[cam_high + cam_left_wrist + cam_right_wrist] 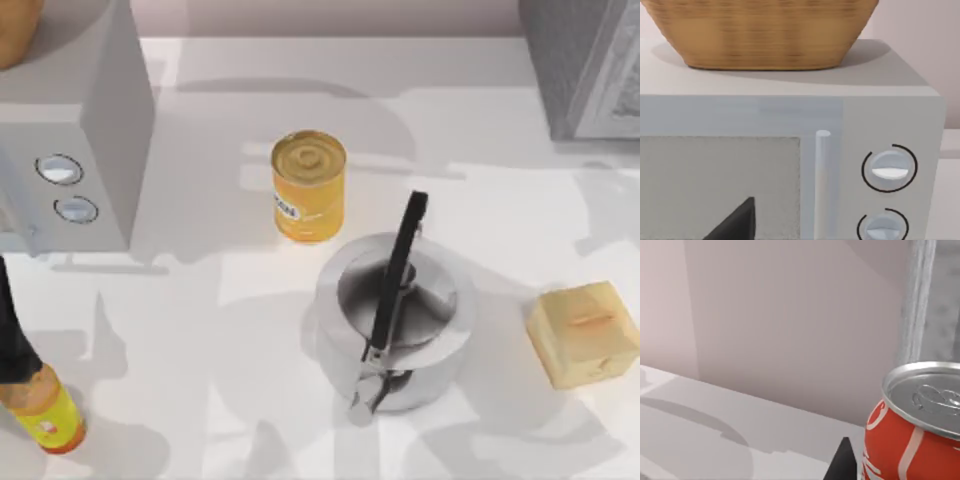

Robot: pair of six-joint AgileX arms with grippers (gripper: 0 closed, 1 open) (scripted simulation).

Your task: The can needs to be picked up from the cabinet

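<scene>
red soda can (pixel 912 432) close before the right wrist | likely light, thin-walled, slick (dents easily): take it mid-body | grip of both grippers: cannot tell

In your right wrist view, a red soda can (pixel 912 427) with white markings and a silver pull-tab lid stands upright, close to the camera. A dark gripper finger (pixel 842 462) sits just beside it. Behind rises a grey speckled cabinet edge (pixel 920 300).

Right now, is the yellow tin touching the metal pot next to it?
Apart. The top view shows a strip of bare white table between the yellow tin and the metal pot.
</scene>
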